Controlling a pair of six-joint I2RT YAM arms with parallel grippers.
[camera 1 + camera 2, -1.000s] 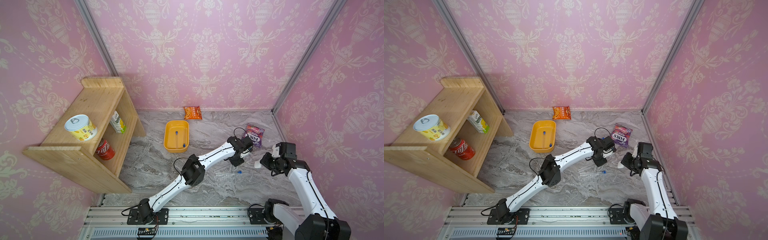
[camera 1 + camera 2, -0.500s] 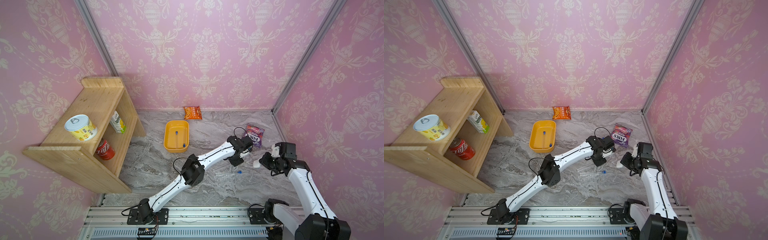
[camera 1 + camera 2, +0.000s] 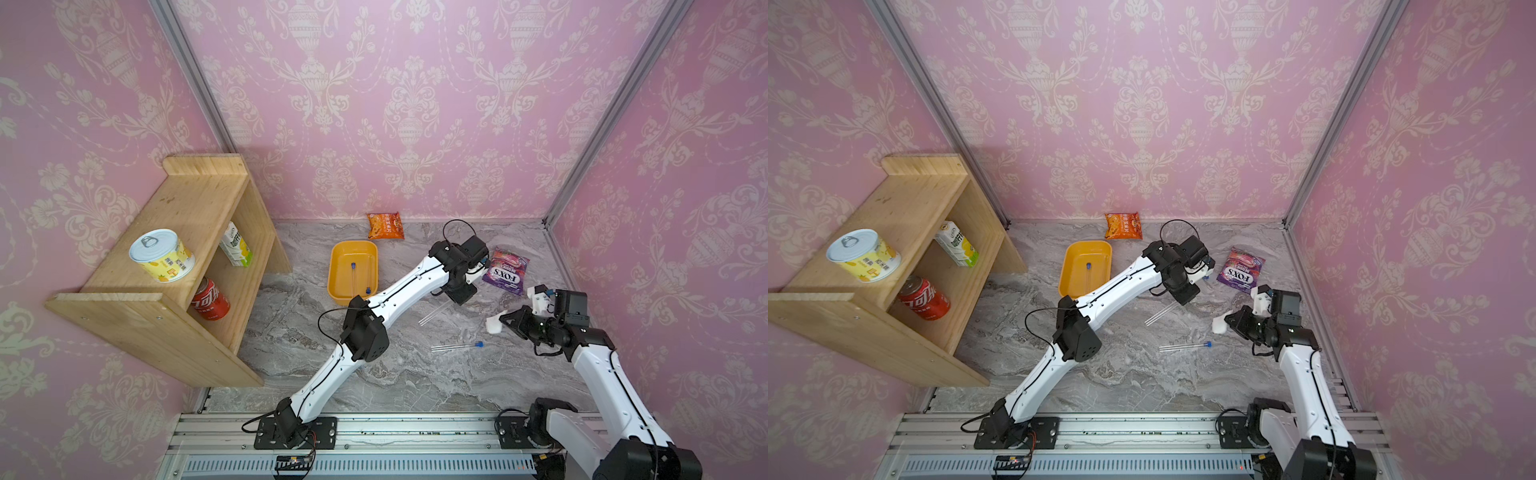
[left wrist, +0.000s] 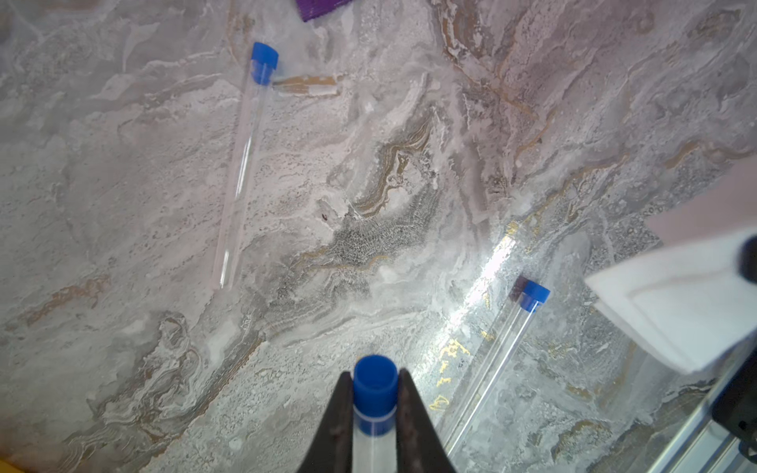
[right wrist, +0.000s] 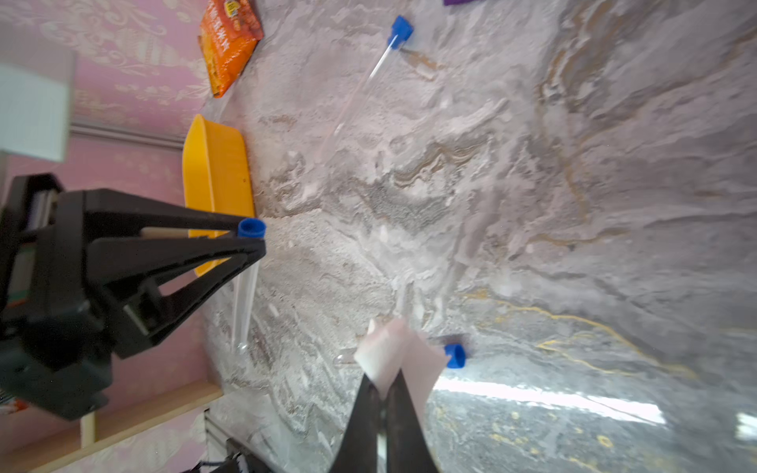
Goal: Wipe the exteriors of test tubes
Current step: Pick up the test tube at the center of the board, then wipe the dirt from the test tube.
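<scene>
My left gripper is shut on the blue-capped end of a clear test tube, which slants down over the marble floor. To its right, my right gripper is shut on a folded white wipe, a short way from the held tube. Another test tube lies on the floor in front of both grippers. A further one lies near the purple bag, mostly hidden under my left arm in both top views. Two more lie in the yellow tray.
A wooden shelf at the left holds a yellow tin, a carton and a red soda can. An orange snack bag lies at the back wall. A purple candy bag lies right of my left wrist. Pink walls close in three sides.
My left gripper has carried its tube toward the back and left, off the spot beside the lying tube. My right gripper has shifted left with the wipe.
</scene>
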